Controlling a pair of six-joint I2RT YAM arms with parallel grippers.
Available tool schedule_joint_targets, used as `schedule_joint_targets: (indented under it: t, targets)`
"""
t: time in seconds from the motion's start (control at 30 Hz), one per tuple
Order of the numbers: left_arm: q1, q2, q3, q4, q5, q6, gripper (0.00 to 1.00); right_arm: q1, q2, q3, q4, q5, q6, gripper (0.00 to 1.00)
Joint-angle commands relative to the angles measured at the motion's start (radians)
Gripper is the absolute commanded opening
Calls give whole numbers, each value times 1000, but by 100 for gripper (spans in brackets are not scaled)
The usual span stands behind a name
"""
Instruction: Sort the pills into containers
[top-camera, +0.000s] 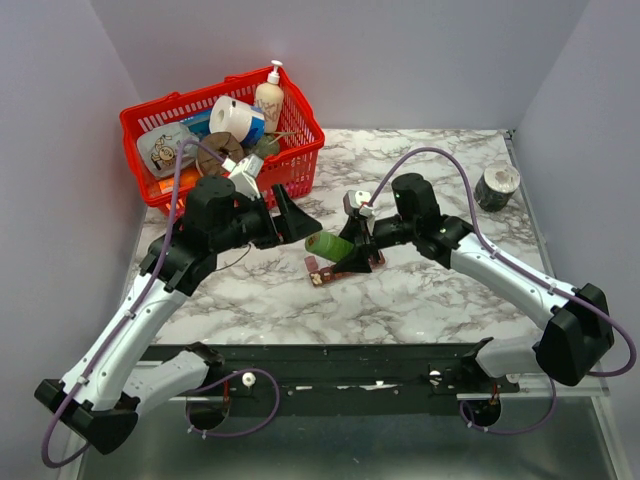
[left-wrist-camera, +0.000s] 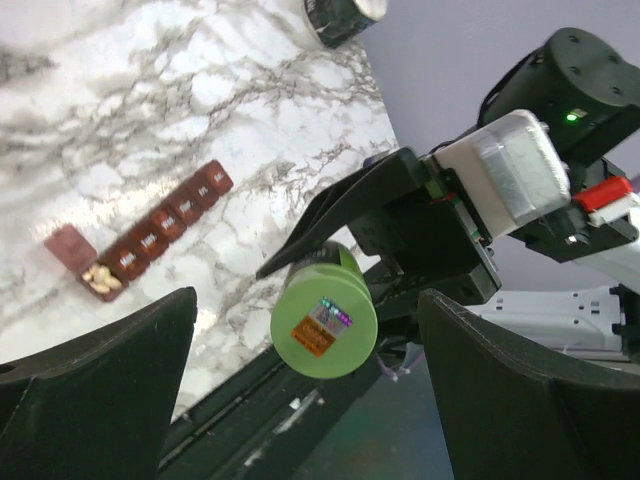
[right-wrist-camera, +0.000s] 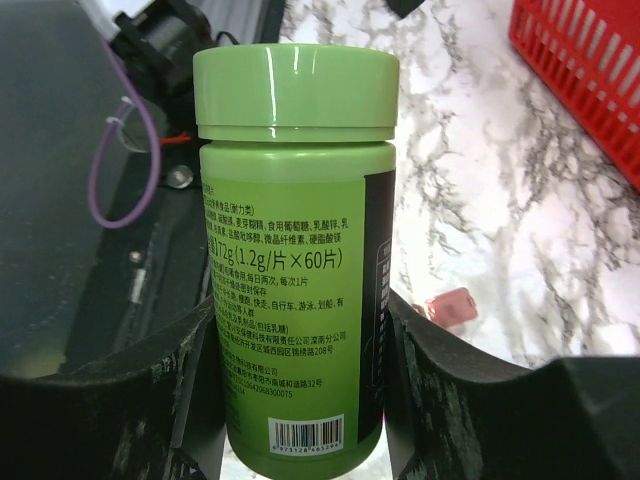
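Observation:
My right gripper (top-camera: 352, 252) (right-wrist-camera: 296, 345) is shut on a green pill bottle (top-camera: 328, 246) (right-wrist-camera: 295, 230) whose green cap is on. It holds the bottle roughly level above the table, cap toward the left arm. My left gripper (top-camera: 296, 216) (left-wrist-camera: 308, 300) is open, its fingers (left-wrist-camera: 120, 380) wide and just short of the cap (left-wrist-camera: 323, 325) without touching it. The containers (top-camera: 320, 272) (left-wrist-camera: 165, 222), a dark red strip, lie on the marble below the bottle. One end compartment is open, and several pale pills (left-wrist-camera: 102, 281) lie in it.
A red mesh basket (top-camera: 300, 160) (right-wrist-camera: 590, 70) full of household items stands at the back left, just behind the left gripper. A grey tape roll (top-camera: 497, 185) sits at the back right. The black base rail (top-camera: 330, 365) runs along the near edge.

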Motion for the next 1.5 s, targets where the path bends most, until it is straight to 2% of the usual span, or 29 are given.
schedule_joint_targets:
  t: [0.0, 0.13, 0.23, 0.63, 0.7, 0.87, 1.03, 1.07, 1.13, 1.2, 1.23, 1.27, 1.3, 1.4, 1.47]
  targets:
    - [-75, 53, 8, -35, -98, -132, 99, 7, -19, 35, -29, 67, -71, 1]
    - [-128, 98, 17, 6, -92, -127, 99, 6, -21, 32, -31, 69, -74, 0]
    - [-141, 136, 32, -33, -96, -123, 99, 6, -22, 32, -31, 64, -74, 1]
    - [-143, 135, 69, -96, -144, -81, 97, 6, -18, 32, -31, 59, -71, 1]
    - [-140, 128, 66, -87, -132, -78, 94, 6, -16, 32, -31, 58, -71, 1]
    - [-135, 142, 52, -80, -72, -84, 72, 6, -16, 32, -31, 58, -70, 1]
    - [-132, 145, 43, -43, -27, -67, 58, 6, -18, 30, -31, 58, -70, 1]
    - [-125, 142, 41, -37, -6, -38, 53, 6, -15, 33, -29, 56, -70, 1]
    - [-112, 127, 17, 35, 60, 27, 48, 6, -13, 33, -37, 46, -74, 0]
    - [-73, 110, -24, 128, 257, 99, 48, 6, -11, 36, -43, 6, -76, 1]
    - [-54, 108, -50, 234, 308, 100, 46, 6, -11, 36, -44, -10, -76, 0]
    - [-39, 127, -49, 239, 419, 120, 43, 6, -11, 35, -43, -28, -73, 1]
    - [-29, 151, -29, 220, 524, 243, 43, 6, -8, 35, -40, -60, -66, 0]
    - [-25, 179, -66, 311, 647, 230, 41, 6, -1, 33, -23, -112, -36, 1]
    - [-23, 181, -48, 316, 689, 339, 37, 6, 8, 29, -9, -129, -4, 1]
